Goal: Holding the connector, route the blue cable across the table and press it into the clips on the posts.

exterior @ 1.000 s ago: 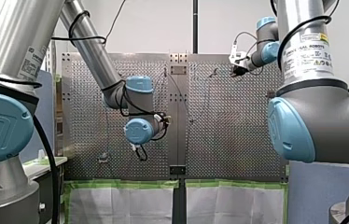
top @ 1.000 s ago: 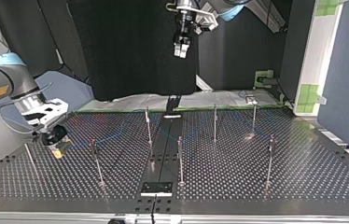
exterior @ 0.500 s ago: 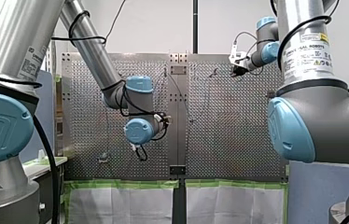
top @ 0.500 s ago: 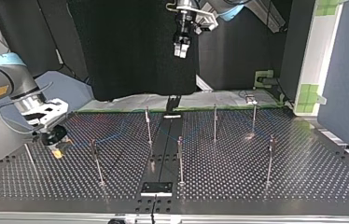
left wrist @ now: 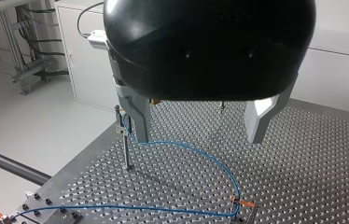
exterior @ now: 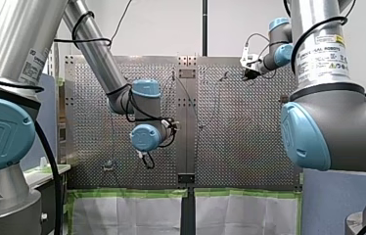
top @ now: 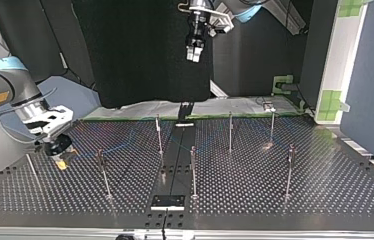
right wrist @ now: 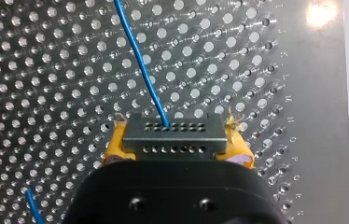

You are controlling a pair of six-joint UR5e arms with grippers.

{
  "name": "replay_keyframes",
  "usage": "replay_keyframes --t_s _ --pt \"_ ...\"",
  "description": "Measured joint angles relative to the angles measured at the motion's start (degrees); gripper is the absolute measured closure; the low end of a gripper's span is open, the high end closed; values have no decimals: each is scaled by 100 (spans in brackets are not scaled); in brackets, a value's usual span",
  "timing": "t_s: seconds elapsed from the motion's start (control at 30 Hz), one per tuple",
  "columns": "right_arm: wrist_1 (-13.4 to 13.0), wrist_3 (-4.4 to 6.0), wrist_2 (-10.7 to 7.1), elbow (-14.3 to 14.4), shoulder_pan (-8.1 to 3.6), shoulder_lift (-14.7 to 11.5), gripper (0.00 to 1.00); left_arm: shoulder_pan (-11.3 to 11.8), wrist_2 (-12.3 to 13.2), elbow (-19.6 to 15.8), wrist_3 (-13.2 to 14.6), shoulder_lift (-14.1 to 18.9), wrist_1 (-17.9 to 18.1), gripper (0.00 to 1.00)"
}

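Front view: a plain, pale wall [exterior: 171,29] stands behind the work area, with a dark vertical pole [exterior: 204,27] before it. White sheeting [exterior: 132,215] edged with green tape [exterior: 127,193] adjoins the perforated table [exterior: 249,147] at the view's lower edge.

Top view: a black curtain [top: 145,50] fills the back. A blue-grey partition [top: 370,75] closes the view's right side, beside a white upright [top: 337,60] bearing green tape patches.

Left wrist view: pale floor [left wrist: 32,121], white cabinets [left wrist: 88,60], and what appears to be an aluminium frame [left wrist: 35,71] with cables.

Right wrist view: a bright light reflection [right wrist: 322,11] on the table's surface.
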Motion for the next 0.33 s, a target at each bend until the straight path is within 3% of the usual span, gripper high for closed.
replay_keyframes --t_s 0.33 --pt "0 0 0 0 0 0 100 0 0 0 0 0 0 0"
